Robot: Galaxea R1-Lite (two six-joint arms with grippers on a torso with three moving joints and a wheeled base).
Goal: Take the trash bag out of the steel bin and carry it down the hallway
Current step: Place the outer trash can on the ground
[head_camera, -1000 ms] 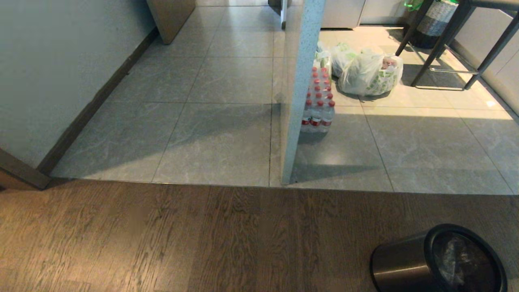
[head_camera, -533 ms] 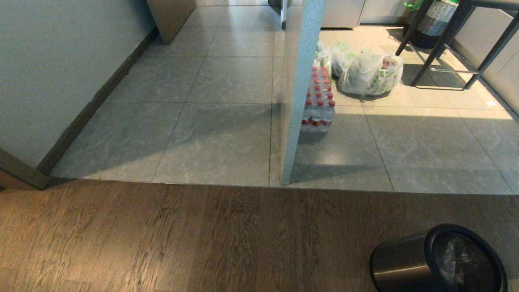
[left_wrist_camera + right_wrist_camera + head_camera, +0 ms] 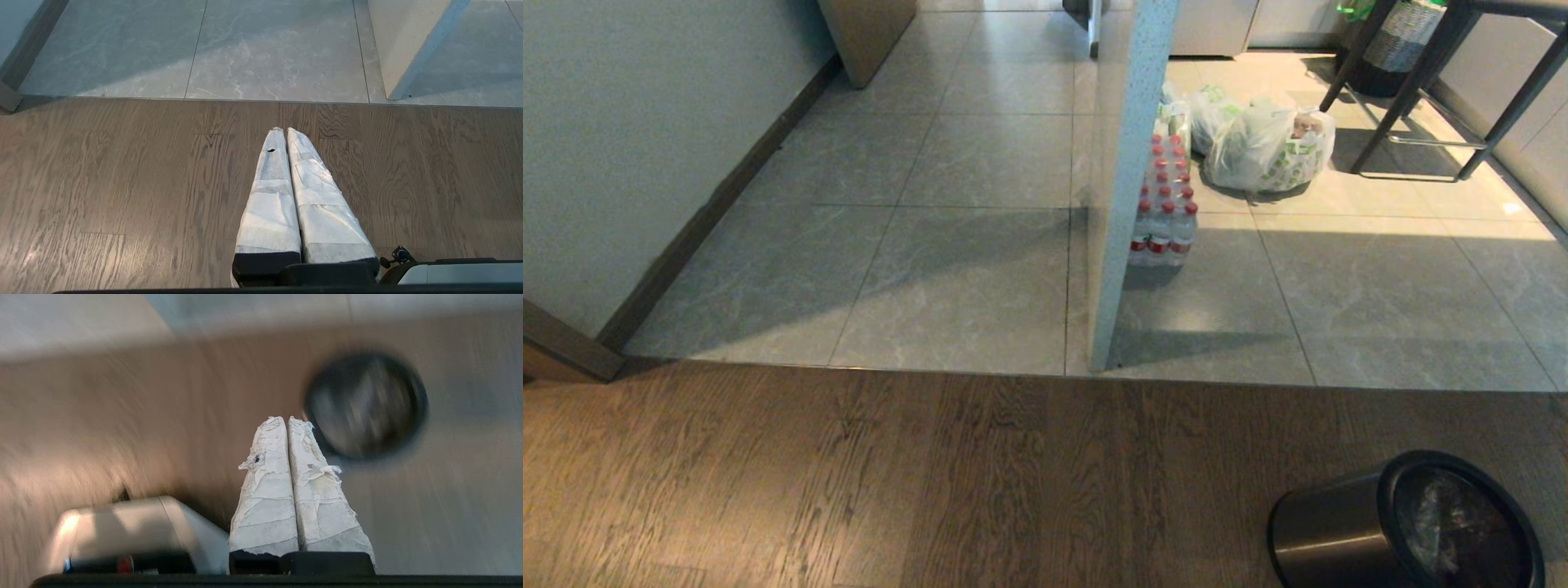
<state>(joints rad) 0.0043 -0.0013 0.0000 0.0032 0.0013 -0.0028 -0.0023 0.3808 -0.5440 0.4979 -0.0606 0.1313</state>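
The steel bin point(image 3: 1327, 535) stands on the wood floor at the lower right of the head view, with a dark rim and the crinkled translucent trash bag point(image 3: 1441, 527) inside. The right wrist view shows the bin point(image 3: 365, 404) blurred, just beyond and to one side of my right gripper point(image 3: 285, 419), whose white-wrapped fingers are pressed together, shut and empty, above the floor. My left gripper point(image 3: 284, 130) is also shut with nothing in it and hangs over bare wood floor. Neither arm shows in the head view. The hallway is in view.
Grey tile begins past the wood floor. A white speckled pillar point(image 3: 1131, 163) stands mid-scene with a pack of red-capped water bottles point(image 3: 1164, 208) beside it. White bags with green print point(image 3: 1266, 147) lie behind. Dark table legs point(image 3: 1421, 73) stand at the far right; a wall point(image 3: 621, 122) runs along the left.
The head view is unchanged; the bin and bag have not moved and no arm has entered it.
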